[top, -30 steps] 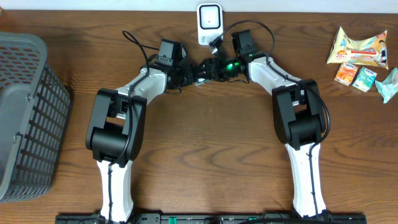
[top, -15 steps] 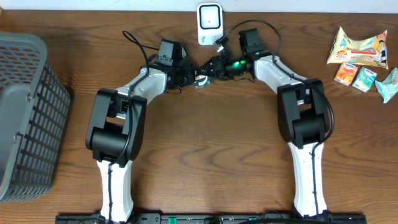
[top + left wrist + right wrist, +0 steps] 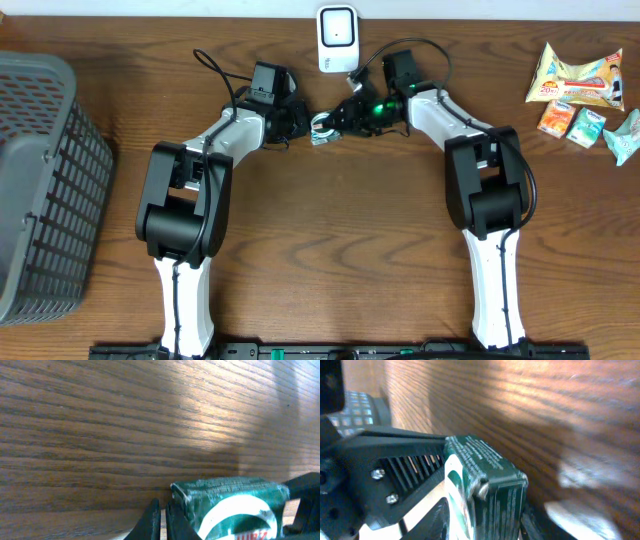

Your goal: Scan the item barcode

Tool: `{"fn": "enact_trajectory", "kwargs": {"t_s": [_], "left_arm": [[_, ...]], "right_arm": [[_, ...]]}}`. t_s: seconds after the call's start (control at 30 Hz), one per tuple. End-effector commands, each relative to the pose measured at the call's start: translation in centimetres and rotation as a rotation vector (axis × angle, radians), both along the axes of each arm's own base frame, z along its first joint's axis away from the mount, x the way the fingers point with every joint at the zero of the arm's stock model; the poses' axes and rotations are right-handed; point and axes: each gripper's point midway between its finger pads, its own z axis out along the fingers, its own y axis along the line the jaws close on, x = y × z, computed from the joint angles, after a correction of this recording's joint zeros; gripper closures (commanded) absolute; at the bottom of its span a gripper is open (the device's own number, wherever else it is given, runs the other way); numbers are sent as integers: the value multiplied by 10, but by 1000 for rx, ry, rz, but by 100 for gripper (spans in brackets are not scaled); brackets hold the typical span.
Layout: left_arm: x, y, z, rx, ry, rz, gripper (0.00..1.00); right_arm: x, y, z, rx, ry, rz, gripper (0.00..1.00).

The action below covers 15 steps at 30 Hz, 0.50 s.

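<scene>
Resting on the table just below the white scanner [image 3: 338, 38] at the frame's top centre, the green carton [image 3: 322, 126] is beside the closed, empty left pincer [image 3: 304, 120], likely for a handover turning its barcode toward the scanner. The right pincer [image 3: 341, 117] straddles it, though I cannot tell whether it grips.

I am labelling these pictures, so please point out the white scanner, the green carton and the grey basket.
white scanner [image 3: 337, 38], overhead view, on the middle of its face.
green carton [image 3: 487, 462], right wrist view, on its dark printed side.
grey basket [image 3: 75, 200], overhead view, on its mesh side wall.
</scene>
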Motion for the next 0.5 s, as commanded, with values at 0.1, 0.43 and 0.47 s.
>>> {"fn": "enact_trajectory", "kwargs": {"t_s": [0.1, 0.43, 0.47], "left_arm": [[-6, 12, -17, 47, 39, 17, 92], [-6, 12, -17, 54, 33, 3, 89], [-6, 12, -17, 61, 23, -13, 87]], "right_arm": [[-3, 3, -16, -97, -34, 6, 68], [1, -2, -5, -16, -27, 10, 83], [3, -3, -4, -10, -31, 5, 83]]}}
